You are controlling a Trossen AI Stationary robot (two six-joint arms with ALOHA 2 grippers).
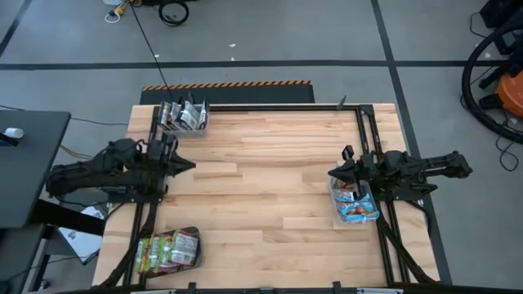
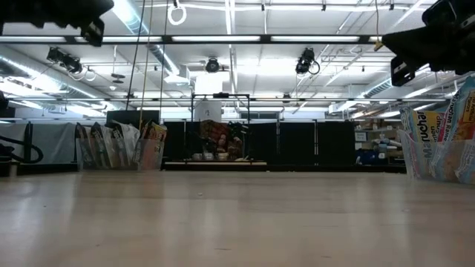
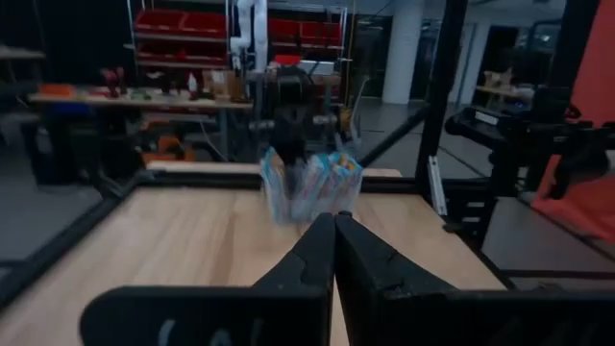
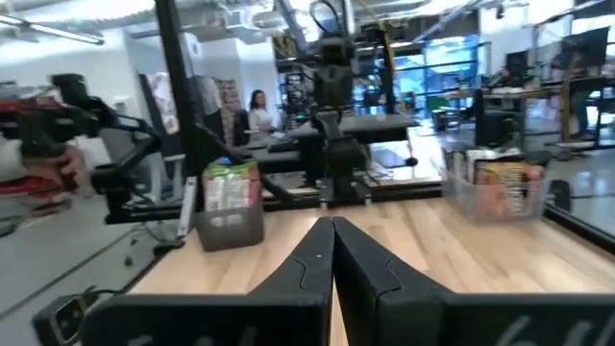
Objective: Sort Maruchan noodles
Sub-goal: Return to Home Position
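1. High view: I find no loose Maruchan noodles [image 1: 163,250] on the table [image 1: 270,155]; every packet sits in 3 bins [image 1: 198,238] along the table's edges, so I judge sorting finished.
2. Left gripper [image 1: 186,166] hangs over the table's left side, fingers pressed together, empty.
3. Right gripper [image 1: 333,173] over the table's right side, likewise closed.
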